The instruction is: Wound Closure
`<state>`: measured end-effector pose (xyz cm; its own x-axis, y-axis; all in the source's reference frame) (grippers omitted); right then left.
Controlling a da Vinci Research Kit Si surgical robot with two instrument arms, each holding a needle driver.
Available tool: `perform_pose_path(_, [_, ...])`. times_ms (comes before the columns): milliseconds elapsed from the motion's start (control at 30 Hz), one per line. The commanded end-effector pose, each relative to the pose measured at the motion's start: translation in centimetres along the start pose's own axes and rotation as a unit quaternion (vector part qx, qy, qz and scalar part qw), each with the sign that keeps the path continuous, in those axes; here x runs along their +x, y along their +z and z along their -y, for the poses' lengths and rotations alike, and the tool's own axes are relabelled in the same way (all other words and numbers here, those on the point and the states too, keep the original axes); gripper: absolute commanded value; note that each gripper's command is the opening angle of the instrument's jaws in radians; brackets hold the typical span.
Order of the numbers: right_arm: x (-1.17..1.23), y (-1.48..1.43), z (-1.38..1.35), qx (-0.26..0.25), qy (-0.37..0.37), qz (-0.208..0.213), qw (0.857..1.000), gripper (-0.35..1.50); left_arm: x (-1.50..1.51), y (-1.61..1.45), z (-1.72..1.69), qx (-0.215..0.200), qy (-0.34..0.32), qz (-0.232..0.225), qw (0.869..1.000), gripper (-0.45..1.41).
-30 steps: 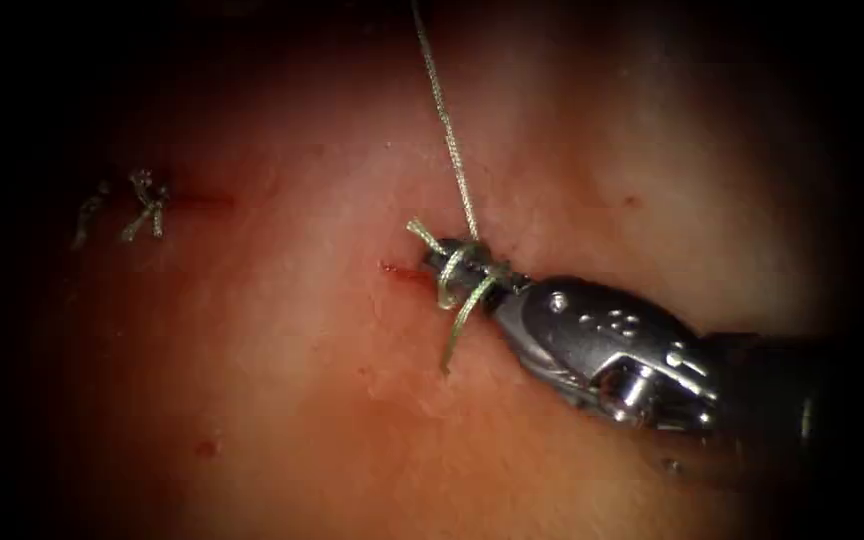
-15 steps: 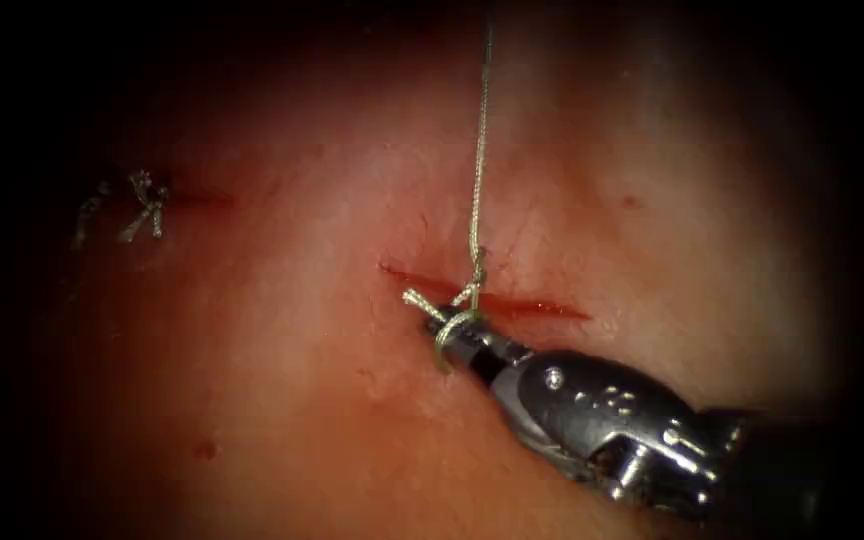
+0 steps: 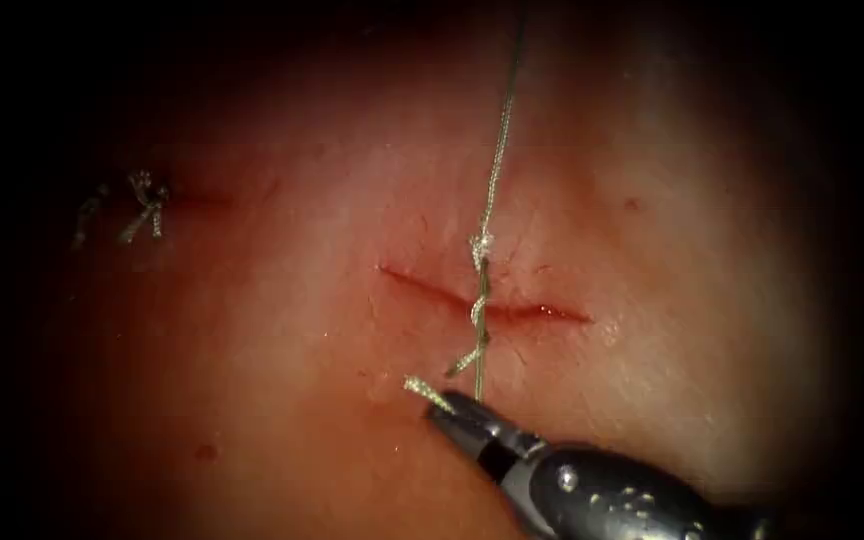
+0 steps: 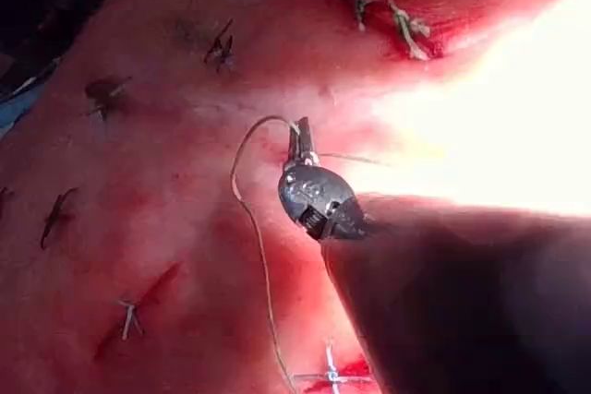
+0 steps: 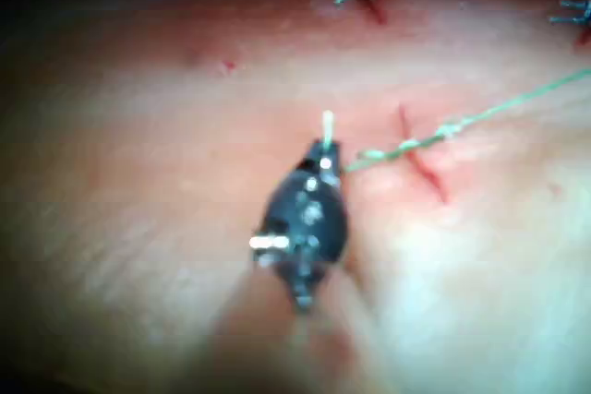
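The right tool [image 3: 447,405] has its jaws closed on the short free end of the thread [image 3: 417,388], which sticks out past the tips; this sits below the cut [image 3: 542,312] in the endoscope view, and the right wrist view [image 5: 325,149] shows the same hold. The left tool [image 4: 300,136] appears closed on the long strand [image 4: 249,219], which curls away from its tips over the tissue. Neither tool holds the needle, and its position cannot be established from these pictures. Over the last second the right tool has drawn down and away from the cut, and the loops that lay round its jaws have slipped off onto the strand. Step in hand, as judged: tightening a knot. The long strand [image 3: 492,190] runs straight up from the stitch, crossing the cut near its middle. A small knot [image 3: 479,243] sits just above the cut, with twisted turns below it, not yet snug. In my judgement the next move calls for an even, opposed pull on both ends, kept gentle so the tissue [image 3: 282,400] does not tear. An older tied stitch [image 3: 142,205] lies well to the left.
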<state>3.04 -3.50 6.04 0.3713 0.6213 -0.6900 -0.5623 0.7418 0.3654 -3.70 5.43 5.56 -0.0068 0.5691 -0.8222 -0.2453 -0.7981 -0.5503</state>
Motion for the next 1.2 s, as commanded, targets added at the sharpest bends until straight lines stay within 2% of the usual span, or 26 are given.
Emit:
perform_pose_path(33, [-0.03, 0.1, 0.07, 0.004, 0.0, -0.001, 1.0, -0.35, 0.05, 0.08, 0.09, 0.0, 0.007, -0.001, 1.0, -0.45])
perform_pose_path(200, [-0.03, 0.13, 0.08, 0.012, -0.001, -0.002, 1.0, -0.35, 0.22, 0.21, 0.22, 0.005, 0.028, 0.005, 1.0, -0.45])
perform_pose_path(367, [-0.12, 0.23, 0.29, 0.047, -0.012, 0.007, 0.999, -0.35, 0.22, 0.38, 0.27, 0.01, 0.048, 0.024, 0.999, -0.45])
perform_pose_path(667, [-0.32, 0.29, 0.43, 0.082, -0.014, 0.034, 0.996, -0.35, 0.22, 0.61, 0.34, 0.008, 0.057, 0.027, 0.998, -0.45])
perform_pose_path(1200, [-0.41, 0.36, 0.55, 0.112, -0.021, 0.058, 0.992, -0.35, 0.22, 0.69, 0.37, 0.002, 0.061, 0.027, 0.998, -0.45])
